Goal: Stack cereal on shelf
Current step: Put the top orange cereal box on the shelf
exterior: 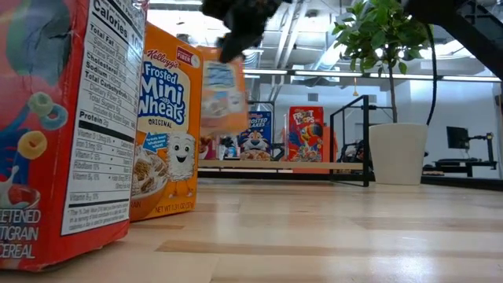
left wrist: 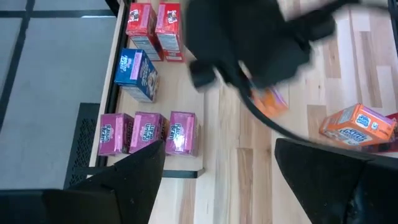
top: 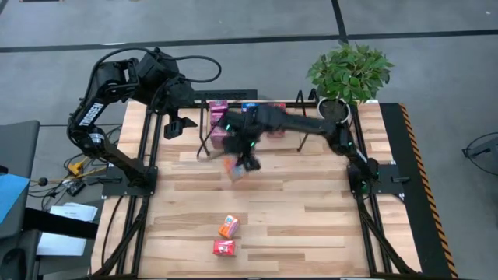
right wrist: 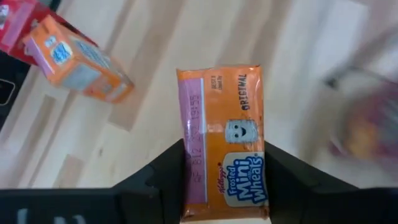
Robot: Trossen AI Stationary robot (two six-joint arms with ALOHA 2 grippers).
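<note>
My right gripper (top: 246,158) hovers over the table's middle, just in front of the shelf (top: 207,128), shut on an orange Mini Wheats carton (right wrist: 227,143). That carton shows blurred in the low view (exterior: 224,98). The shelf, a black rod rack at the far edge, holds pink (left wrist: 149,132), blue (left wrist: 137,73) and red (left wrist: 155,28) cartons standing on their bases. An orange carton (top: 228,226) and a red one (top: 224,247) rest on the table near its front edge. My left gripper (left wrist: 217,180) waits open above the shelf's left end (top: 179,124). My right gripper pinches the orange carton between its two fingers (right wrist: 158,171), one on each broad side (right wrist: 191,162), at the end nearest the wrist. The fingers come from above, pointing down. The carton hangs below them, lifted clear of the table (exterior: 224,98).
A potted plant (top: 350,74) stands at the far right corner, its white pot (exterior: 397,149) beside the shelf's right end. A thick black frame (top: 144,132) edges the table. Bare wood (top: 311,218) stretches right of the two near cartons.
</note>
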